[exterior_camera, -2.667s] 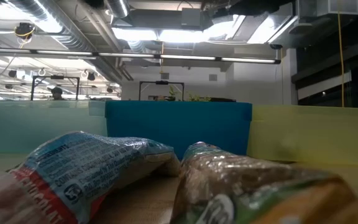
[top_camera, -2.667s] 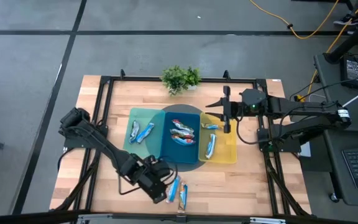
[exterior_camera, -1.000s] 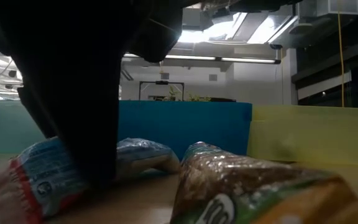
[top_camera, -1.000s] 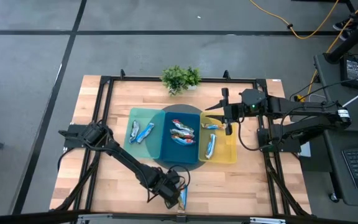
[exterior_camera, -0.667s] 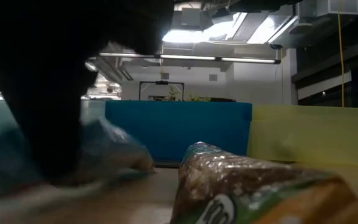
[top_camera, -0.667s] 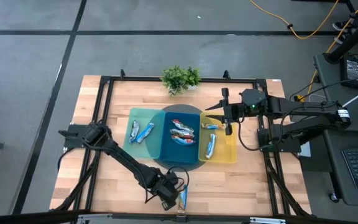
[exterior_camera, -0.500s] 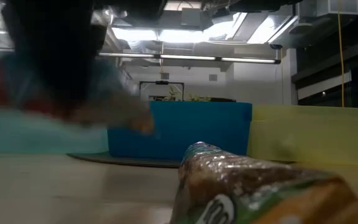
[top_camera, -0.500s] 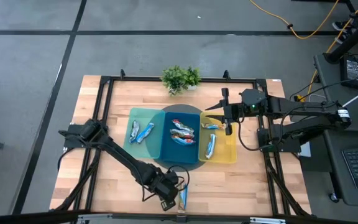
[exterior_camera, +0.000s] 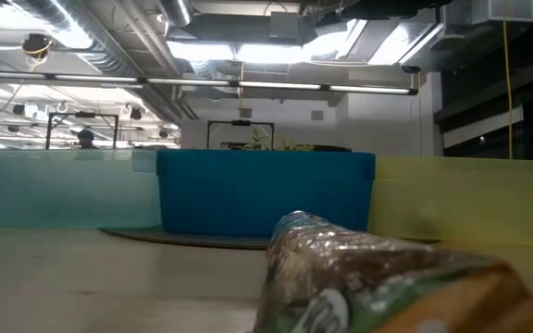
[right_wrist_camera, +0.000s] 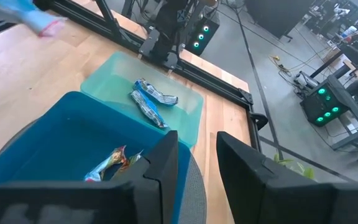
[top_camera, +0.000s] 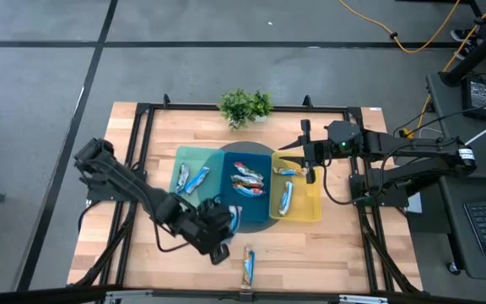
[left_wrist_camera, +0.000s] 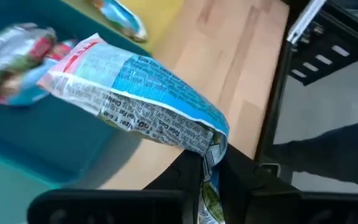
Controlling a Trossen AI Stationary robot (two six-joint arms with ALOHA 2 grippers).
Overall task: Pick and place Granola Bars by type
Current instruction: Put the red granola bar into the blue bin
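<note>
My left gripper [top_camera: 224,226] is shut on a blue granola bar with a red end [left_wrist_camera: 135,87] and is raised near the blue bin's near edge [top_camera: 241,221]. A second bar [top_camera: 248,264] lies flat on the table near the front edge; the low view shows it close up [exterior_camera: 378,277]. The teal bin [top_camera: 178,160] holds two bars [right_wrist_camera: 154,99]. The blue bin holds several [top_camera: 247,180]. The yellow bin [top_camera: 313,207] holds two [top_camera: 286,196]. My right gripper [top_camera: 309,160] is open and empty above the yellow bin's far end. My left gripper pinches the blue bar's crimped wrapper end [left_wrist_camera: 209,160] between its two fingers [left_wrist_camera: 182,177]. The rest of the bar sticks out ahead of the fingers. It is lifted clear of the table, over the blue bin's near corner.
A small green potted plant [top_camera: 245,105] stands at the table's far edge. A black frame [top_camera: 142,110] runs around the tabletop. The three bins stand side by side mid-table on a dark round mat [top_camera: 251,226]. Bare wood lies to the left and along the front.
My left gripper was down at the table's front edge on the blue bar. It has risen and gone toward the far edge and the blue bin with the bar, which is lifted clear of the table. The other bar has stayed in place.
</note>
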